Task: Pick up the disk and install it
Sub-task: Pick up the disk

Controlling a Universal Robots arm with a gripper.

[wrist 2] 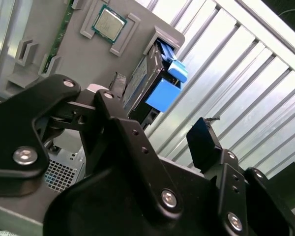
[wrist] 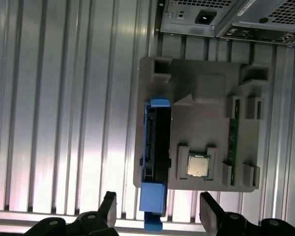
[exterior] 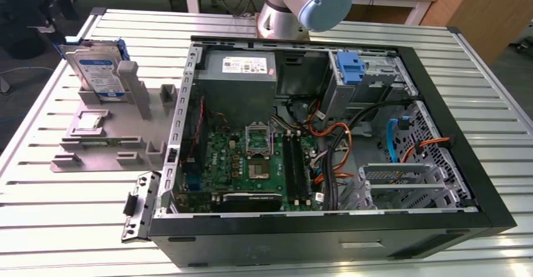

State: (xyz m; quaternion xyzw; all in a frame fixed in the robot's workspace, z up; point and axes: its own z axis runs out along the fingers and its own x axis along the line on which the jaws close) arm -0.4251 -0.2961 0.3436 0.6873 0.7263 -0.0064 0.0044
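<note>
Between the two black fingers [wrist: 108,202] of the gripper [wrist: 157,204] I see nothing held. In the first wrist view they stand wide apart, much wider than the thin edge of the disk [wrist: 155,142], which lines up with the gap between them but touches neither. I judge this wide opening is meant to let one finger pass on each side of the disk. The disk stands on its short end in a slot of the grey holder [wrist: 206,93], with its blue carrier rail around it. I think it is kept upright like this so that both flat faces are free for a grasp. In the exterior view the holder is at the upper left of the frame, on the slatted metal table [exterior: 50,227], just beside the open computer case [exterior: 333,230]. The case lies on its side, probably so that its inside can be reached from above. By my count there are two fingers, one disk, one holder, one square chip [wrist: 198,164] in its own recess, one narrow green board [wrist: 232,142] on edge, one case, and one bare blue bracket [exterior: 350,71] inside it.
</note>
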